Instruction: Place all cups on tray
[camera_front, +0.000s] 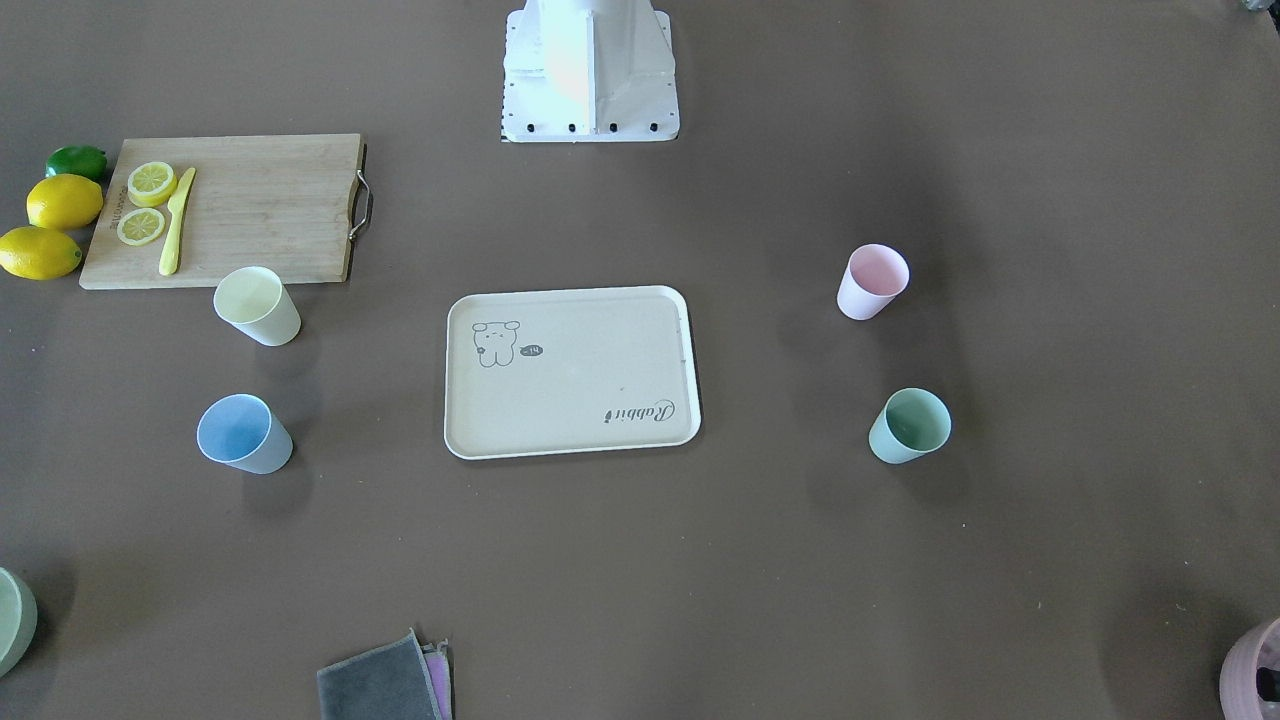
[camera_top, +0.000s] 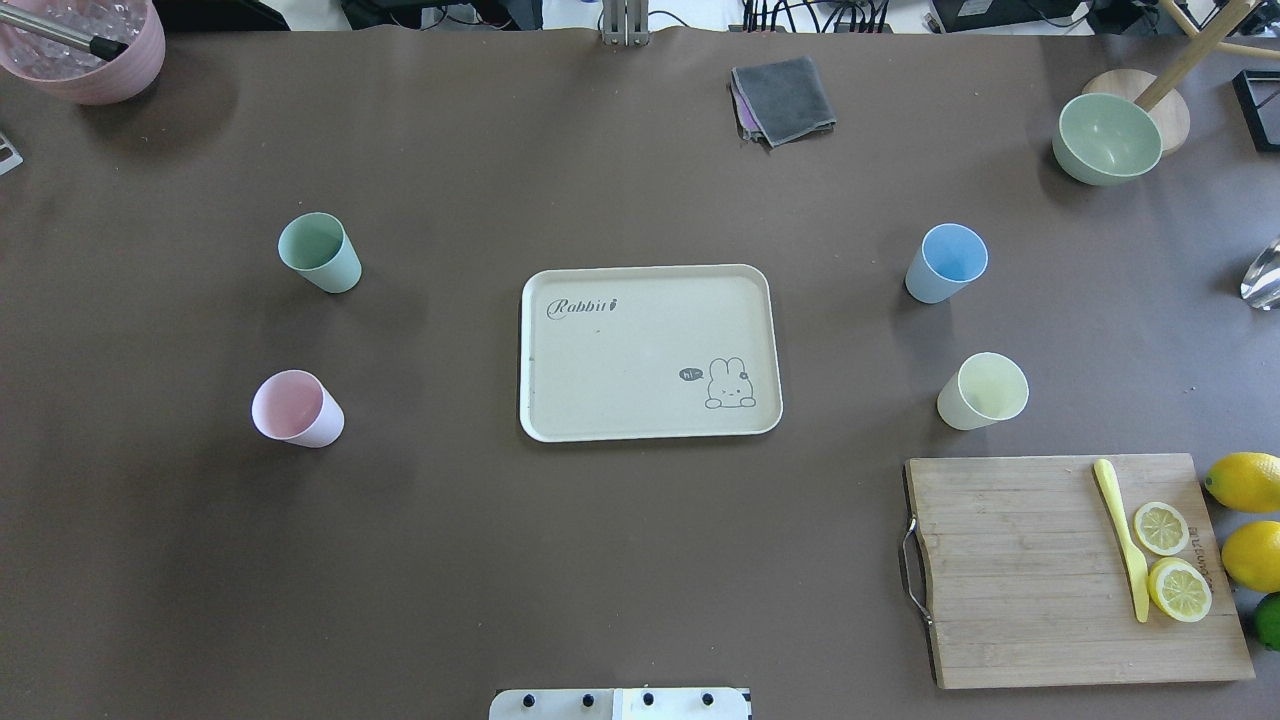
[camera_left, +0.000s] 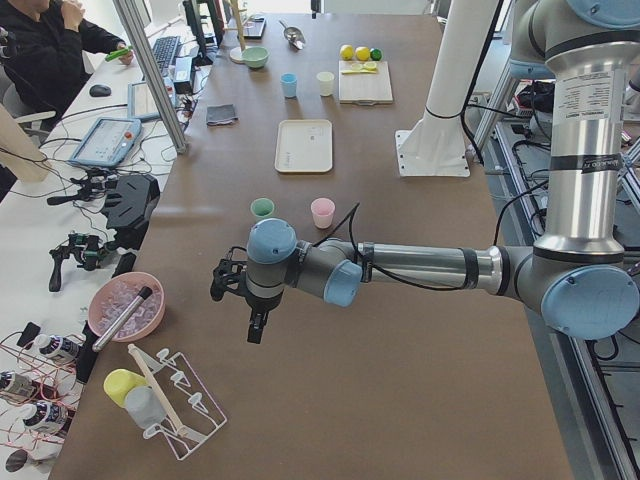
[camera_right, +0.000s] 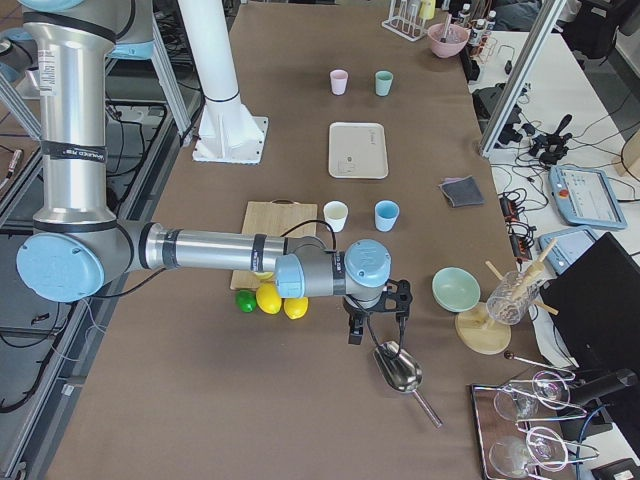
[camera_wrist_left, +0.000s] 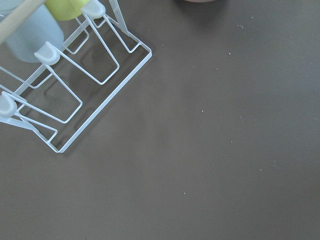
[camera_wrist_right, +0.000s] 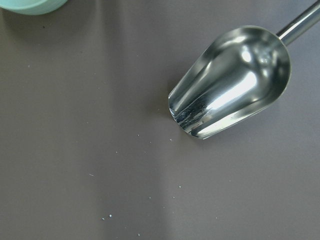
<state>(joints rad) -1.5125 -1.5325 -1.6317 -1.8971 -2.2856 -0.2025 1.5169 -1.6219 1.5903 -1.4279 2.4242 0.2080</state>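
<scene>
The beige tray (camera_top: 640, 360) lies empty at the table's middle, also in the front view (camera_front: 580, 390). The mint green cup (camera_top: 320, 253) and pink cup (camera_top: 297, 409) stand upright to its left. The blue cup (camera_top: 946, 263) and pale yellow cup (camera_top: 983, 391) stand upright to its right. My left gripper (camera_left: 240, 305) shows only in the exterior left view, over bare table on the near side of the mint and pink cups. My right gripper (camera_right: 375, 325) shows only in the exterior right view, above a metal scoop (camera_wrist_right: 232, 82). The right one is open; I cannot tell whether the left one is open or shut.
A wooden cutting board (camera_top: 1020, 570) with lemon slices and a yellow knife lies near the yellow cup, with lemons (camera_top: 1245, 482) beside it. A green bowl (camera_top: 1108, 138), a grey cloth (camera_top: 785, 98), a pink bowl (camera_top: 85, 45) and a wire rack (camera_wrist_left: 75, 95) stand at the edges.
</scene>
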